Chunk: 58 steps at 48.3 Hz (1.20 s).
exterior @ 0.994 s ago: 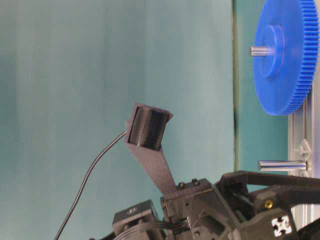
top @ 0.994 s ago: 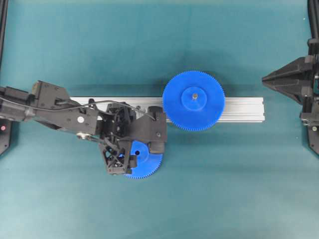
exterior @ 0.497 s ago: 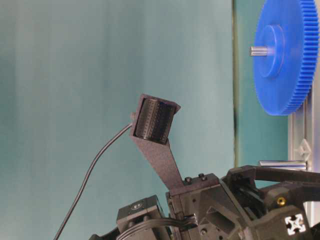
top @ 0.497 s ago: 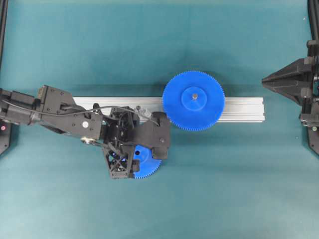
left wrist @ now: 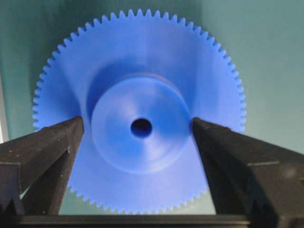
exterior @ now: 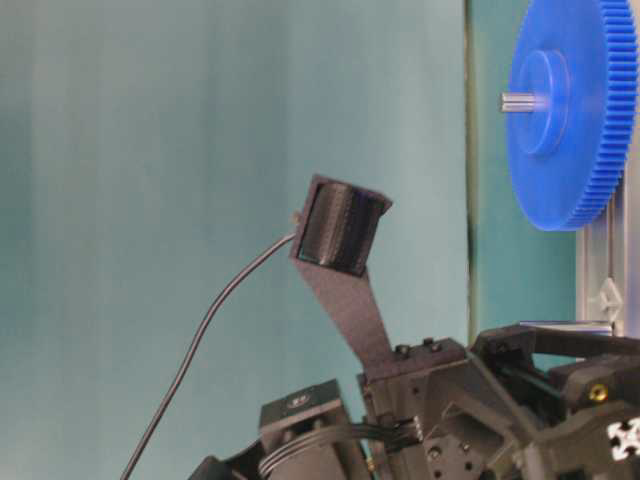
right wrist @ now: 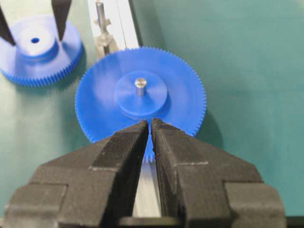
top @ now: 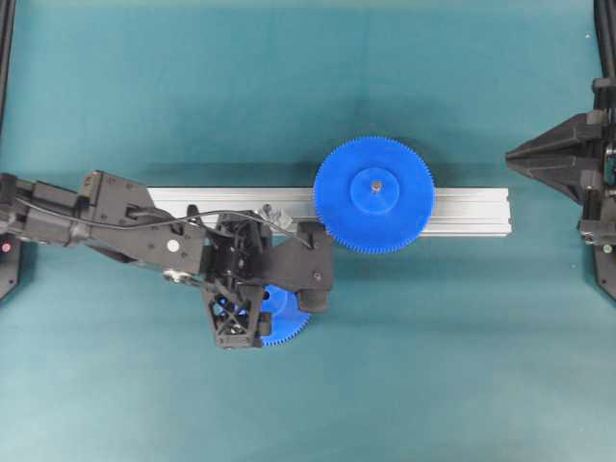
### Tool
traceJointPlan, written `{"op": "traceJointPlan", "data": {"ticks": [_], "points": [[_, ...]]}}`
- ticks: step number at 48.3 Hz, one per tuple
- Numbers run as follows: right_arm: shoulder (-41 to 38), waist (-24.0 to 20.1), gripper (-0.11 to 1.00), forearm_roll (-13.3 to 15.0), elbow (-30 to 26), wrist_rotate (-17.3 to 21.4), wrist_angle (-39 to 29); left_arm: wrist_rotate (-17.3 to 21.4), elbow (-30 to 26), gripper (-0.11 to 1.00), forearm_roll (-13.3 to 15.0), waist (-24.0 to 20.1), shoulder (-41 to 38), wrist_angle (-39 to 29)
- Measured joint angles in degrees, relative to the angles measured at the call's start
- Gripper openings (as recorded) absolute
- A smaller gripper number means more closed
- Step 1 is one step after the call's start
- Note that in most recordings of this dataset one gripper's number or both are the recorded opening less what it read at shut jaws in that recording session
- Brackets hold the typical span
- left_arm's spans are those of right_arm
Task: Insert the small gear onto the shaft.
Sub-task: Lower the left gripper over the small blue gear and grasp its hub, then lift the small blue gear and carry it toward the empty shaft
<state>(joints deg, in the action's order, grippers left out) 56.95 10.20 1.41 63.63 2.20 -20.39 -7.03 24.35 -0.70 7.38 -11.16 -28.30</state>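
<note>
Two gears: both blue, both flat on their faces.
Small gear (left wrist: 140, 128): lay flat on the teal mat (top: 289, 87), hub up and centre hole facing straight up, so its axis ran vertical; in the overhead view it sat just below the rail (top: 462, 212), mostly hidden under the left gripper.
Left gripper (left wrist: 137, 137): fingers stood apart, one on each side of the raised hub, with a gap on either side; nothing was clamped.
Shaft (right wrist: 100, 16): a thin grey pin standing upright on a small silvery bracket on the rail, long axis vertical; seen from the right wrist it stood between the small gear and the large gear, apart from both.
Large gear (top: 374, 194): sat over the rail with its own pin poking up through the hub.
Right gripper (right wrist: 150, 124): fingers were together, with only a thin slit between the tips; it held nothing and stayed at the right edge of the overhead view, well apart from the gears.
Rail: a long grooved aluminium bar lying left to right across the mat.
Surface: a plain teal mat, with dark frame bars at its left and right edges.
Room: nothing beyond the mat could be made out.
</note>
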Motion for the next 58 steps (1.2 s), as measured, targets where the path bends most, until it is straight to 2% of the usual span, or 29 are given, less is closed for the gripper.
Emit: {"op": "traceJointPlan", "data": {"ticks": [18, 27, 35, 41, 58], "points": [[1.32, 0.00, 0.27, -0.18, 0.62, 0.09, 0.00, 0.00, -0.35, 0.90, -0.09, 0.00, -1.14, 0.09], [1.93, 0.00, 0.27, -0.18, 1.05, 1.41, 0.00, 0.00, -0.53, 0.89, -0.18, 0.00, -1.41, 0.00], [2.11, 0.00, 0.27, -0.18, 1.23, 1.93, 0.00, 0.09, -0.62, 0.83, -0.09, 0.00, -1.58, -1.23], [2.29, 0.00, 0.27, -0.18, 1.14, 2.02, 0.00, 0.09, -0.70, 0.71, -0.09, 0.44, -1.67, -3.52], [2.29, 0.00, 0.27, -0.18, 1.49, 1.93, 0.00, 0.35, -0.79, 0.71, -0.18, 0.44, -1.67, -5.36]]}}
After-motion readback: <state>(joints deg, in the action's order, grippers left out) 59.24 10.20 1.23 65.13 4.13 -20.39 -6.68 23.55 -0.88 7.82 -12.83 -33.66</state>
